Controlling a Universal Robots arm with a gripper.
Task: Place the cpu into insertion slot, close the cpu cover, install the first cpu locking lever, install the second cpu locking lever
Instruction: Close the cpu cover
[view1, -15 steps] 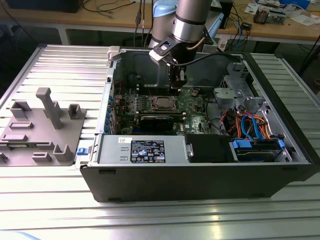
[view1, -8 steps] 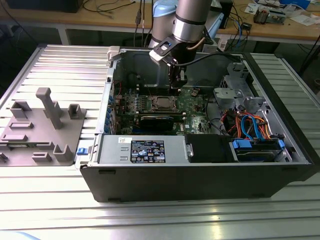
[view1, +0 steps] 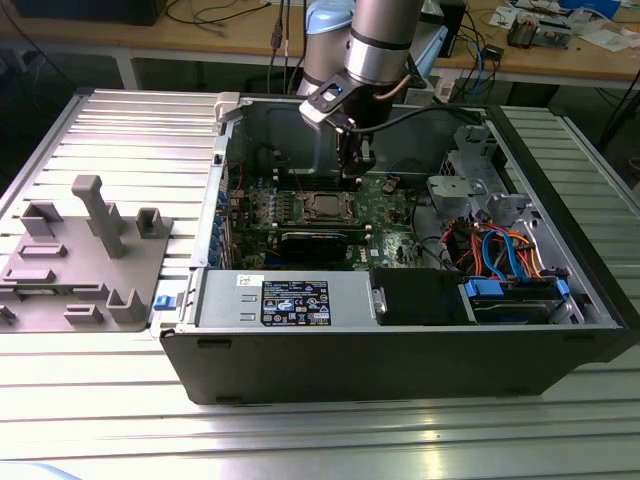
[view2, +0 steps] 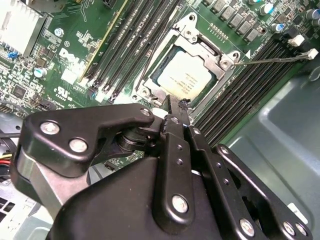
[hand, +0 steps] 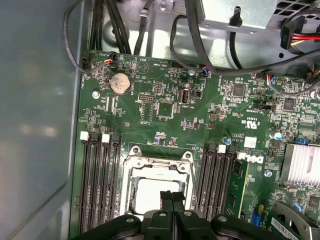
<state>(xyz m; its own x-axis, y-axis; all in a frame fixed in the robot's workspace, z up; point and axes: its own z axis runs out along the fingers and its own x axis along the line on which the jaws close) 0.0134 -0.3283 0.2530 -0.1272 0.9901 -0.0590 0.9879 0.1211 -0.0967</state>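
At the exterior view's left a grey parts holder (view1: 90, 250) lies on the ribbed table (view1: 300, 440); right of it the open computer case (view1: 400, 350) holds the green motherboard (view1: 392, 205). There the cpu (view2: 182, 80) sits in the insertion slot (view2: 156, 75) under the lowered cpu cover (view2: 200, 47), just beside the tips of the gripper (view2: 176, 102). Its fingers (view2: 172, 120) are pressed together on nothing, above the cover's edge.

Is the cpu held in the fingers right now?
No. In the second wrist view the cpu lies flat on the board, framed by the cpu cover, and the fingers are shut on nothing.
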